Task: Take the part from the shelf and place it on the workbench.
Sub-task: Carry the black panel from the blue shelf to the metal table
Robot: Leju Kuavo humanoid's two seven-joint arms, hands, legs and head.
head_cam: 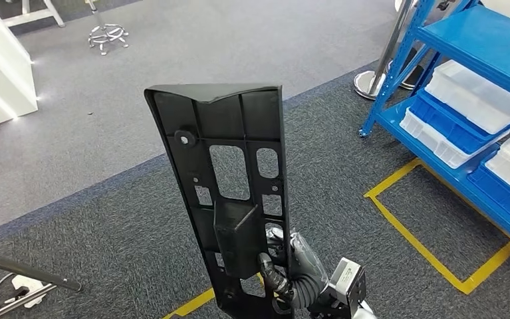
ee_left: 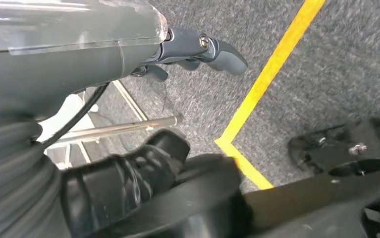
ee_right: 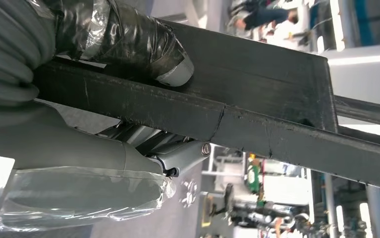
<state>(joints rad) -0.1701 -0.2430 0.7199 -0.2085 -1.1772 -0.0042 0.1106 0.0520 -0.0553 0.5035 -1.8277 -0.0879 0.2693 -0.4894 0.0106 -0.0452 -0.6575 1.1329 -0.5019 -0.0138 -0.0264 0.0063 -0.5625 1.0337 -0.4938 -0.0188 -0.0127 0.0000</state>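
- The part, a long black plastic panel with cut-outs and a boxy boss, stands upright in the middle of the head view, held off the grey carpet, its lower end in the right hand.
- Left hand: in the left wrist view it hangs over the carpet and a yellow floor line; its fingers are parted, loosely curled, and hold nothing.
- Right hand: its fingers are wrapped about the lower edge of the part; in the right wrist view the taped thumb presses on one face of the part while the fingers lie beneath.
- Blue shelf, far right, carries white and blue bins and stands well apart from the part.
- Step in hand, as judged: the part is off the shelf and being carried; placing is not yet done.
- Next move, as judged: find the workbench, keep the tall part steady, lower it flat before letting go.
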